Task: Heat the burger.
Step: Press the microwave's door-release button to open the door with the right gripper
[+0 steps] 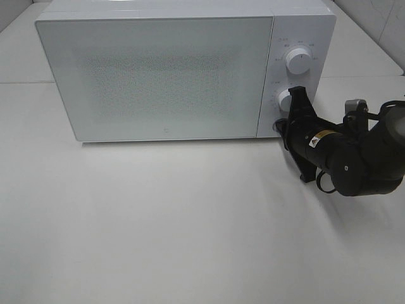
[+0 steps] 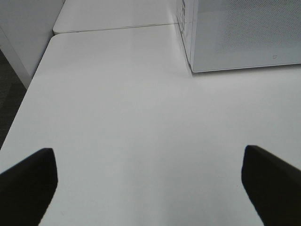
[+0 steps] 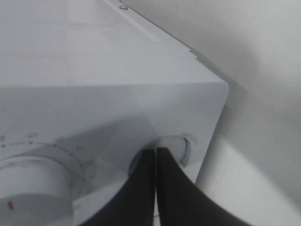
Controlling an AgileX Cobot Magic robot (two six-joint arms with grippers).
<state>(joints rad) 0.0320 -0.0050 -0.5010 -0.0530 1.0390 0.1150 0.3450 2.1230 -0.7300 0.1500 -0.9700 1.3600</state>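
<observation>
Burger itself is not visible in any view. The white microwave [image 1: 171, 69] stands with its door [image 1: 158, 76] closed, and through the dotted panel I cannot tell if the burger is inside, so its direction from the tool cannot be given.

The relation that matters now is between the right gripper [image 3: 155, 157] and the round button [image 3: 182, 148] at the lower end of the control panel. The two fingers are pressed together with nothing between them. Their tips point straight at this button, touching it or very close to it; the wrist view does not settle which. I judge it to be the door-release button, so the step in hand is probably a push straight into the panel.

The lower knob [image 1: 283, 100] is just beside the fingers, and a sideways slip could turn it. The upper knob [image 1: 297, 59] is further away.

The left gripper [image 2: 148, 157] hangs over the bare table [image 2: 141, 108] near the left front corner of the microwave, its fingers spread wide and holding nothing, so the right arm is the nearer one. In the high view nothing stands before the door, so it should swing freely.
</observation>
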